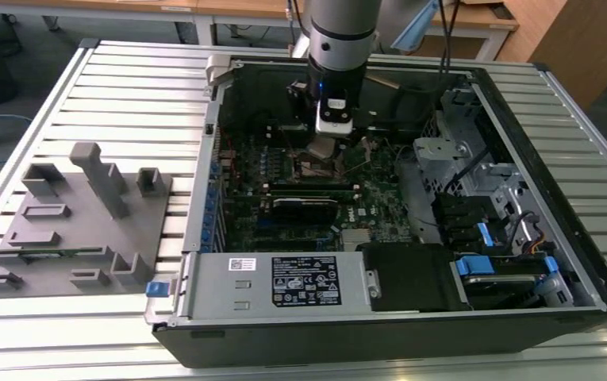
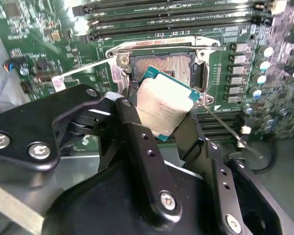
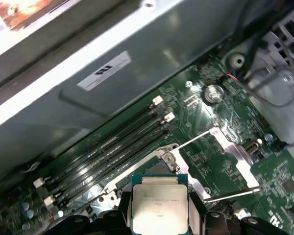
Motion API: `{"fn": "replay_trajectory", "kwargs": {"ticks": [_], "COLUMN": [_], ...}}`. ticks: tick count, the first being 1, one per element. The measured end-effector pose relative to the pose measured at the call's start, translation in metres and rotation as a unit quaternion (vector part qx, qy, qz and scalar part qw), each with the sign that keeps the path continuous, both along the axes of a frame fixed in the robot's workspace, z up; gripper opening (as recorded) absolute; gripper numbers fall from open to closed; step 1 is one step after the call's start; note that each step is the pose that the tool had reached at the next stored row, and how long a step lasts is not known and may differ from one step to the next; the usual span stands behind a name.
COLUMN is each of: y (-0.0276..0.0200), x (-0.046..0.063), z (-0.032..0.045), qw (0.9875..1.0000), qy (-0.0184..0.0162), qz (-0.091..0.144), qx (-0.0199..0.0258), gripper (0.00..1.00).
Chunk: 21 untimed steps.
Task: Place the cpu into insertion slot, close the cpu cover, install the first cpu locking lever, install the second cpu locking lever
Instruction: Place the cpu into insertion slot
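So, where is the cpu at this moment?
In the second wrist view the cpu is gripped in the hand, held over the open socket, near the memory slots.

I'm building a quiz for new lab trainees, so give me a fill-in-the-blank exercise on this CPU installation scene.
1. The gripper is shut on the ___.
2. The insertion slot holds no chip; it is ___.
3. The grey fixture plate lies outside the computer case, on the exterior view's ___.
Missing words: cpu; empty; left.
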<state>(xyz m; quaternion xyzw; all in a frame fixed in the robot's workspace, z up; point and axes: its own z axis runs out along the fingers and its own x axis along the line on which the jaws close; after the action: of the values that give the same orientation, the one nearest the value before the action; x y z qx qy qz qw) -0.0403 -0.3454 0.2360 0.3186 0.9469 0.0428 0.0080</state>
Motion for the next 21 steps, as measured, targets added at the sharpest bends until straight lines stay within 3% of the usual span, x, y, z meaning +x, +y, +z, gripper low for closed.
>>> {"fn": "replay_trajectory", "kwargs": {"ticks": [3, 6, 11, 16, 21], "y": [0.0, 0.0, 0.0, 0.0, 0.0], "x": [0.0, 0.0, 0.0, 0.0, 0.0], "z": [-0.0007, -0.0014, -0.0026, -0.0038, -0.005], "qw": [0.9996, 0.9985, 0.9951, 0.9895, 0.9819], "qy": [0.0, 0.0, 0.0, 0.0, 0.0], "qz": [-0.027, -0.054, -0.099, -0.145, -0.19], "qx": [0.0, 0.0, 0.0, 0.0001, 0.0], "gripper": [0.54, 0.54, 0.54, 0.54, 0.54]}}
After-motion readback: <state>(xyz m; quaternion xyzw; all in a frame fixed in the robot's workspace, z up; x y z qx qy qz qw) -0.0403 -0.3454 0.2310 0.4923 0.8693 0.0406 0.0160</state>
